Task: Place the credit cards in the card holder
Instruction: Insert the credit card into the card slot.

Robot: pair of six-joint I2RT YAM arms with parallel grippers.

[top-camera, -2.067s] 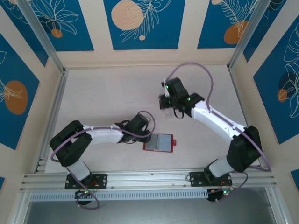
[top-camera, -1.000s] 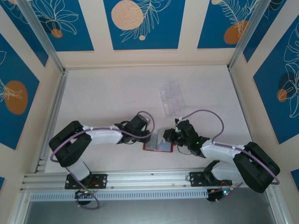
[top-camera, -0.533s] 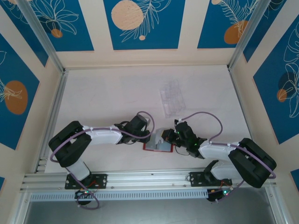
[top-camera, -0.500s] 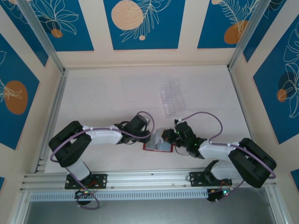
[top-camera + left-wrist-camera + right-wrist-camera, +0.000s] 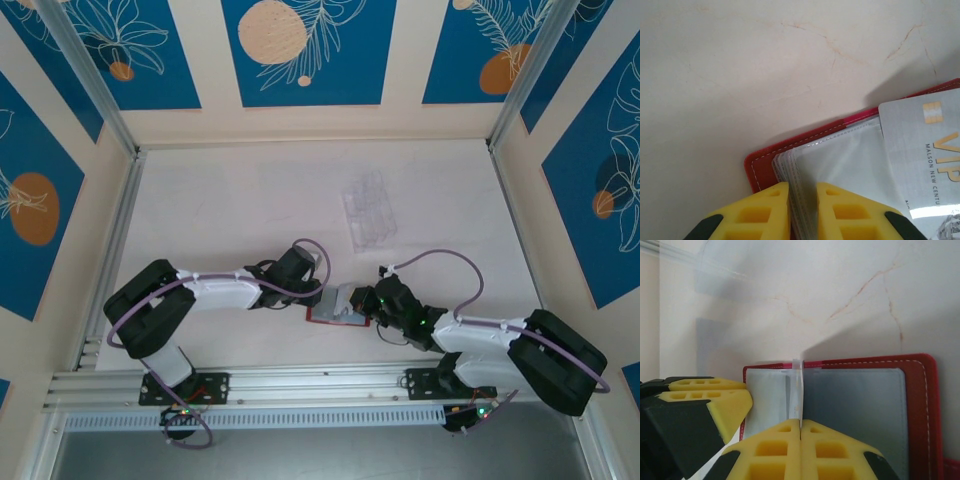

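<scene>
The card holder (image 5: 335, 315) lies open on the table, red with a pale grey inside (image 5: 855, 405). My left gripper (image 5: 320, 296) pinches the clear plastic sleeves at its left edge; in the left wrist view the sleeves sit between the yellow fingers (image 5: 803, 192). My right gripper (image 5: 367, 300) is shut on a credit card (image 5: 798, 385), held on edge over the holder's middle. From the left wrist the card (image 5: 920, 160) shows a silvery face with gold VIP lettering. The left gripper's fingers (image 5: 715, 400) show at the left in the right wrist view.
A clear plastic tray (image 5: 368, 210) lies on the table behind the holder, a hand's width beyond it. Aluminium rails run along the table's left side (image 5: 112, 250) and near edge (image 5: 320, 382). Bare tabletop lies to the left of the tray.
The right arm came from the clear tray down to the card holder with the card. In the last second it settled lower over the holder. The left arm stayed put.
</scene>
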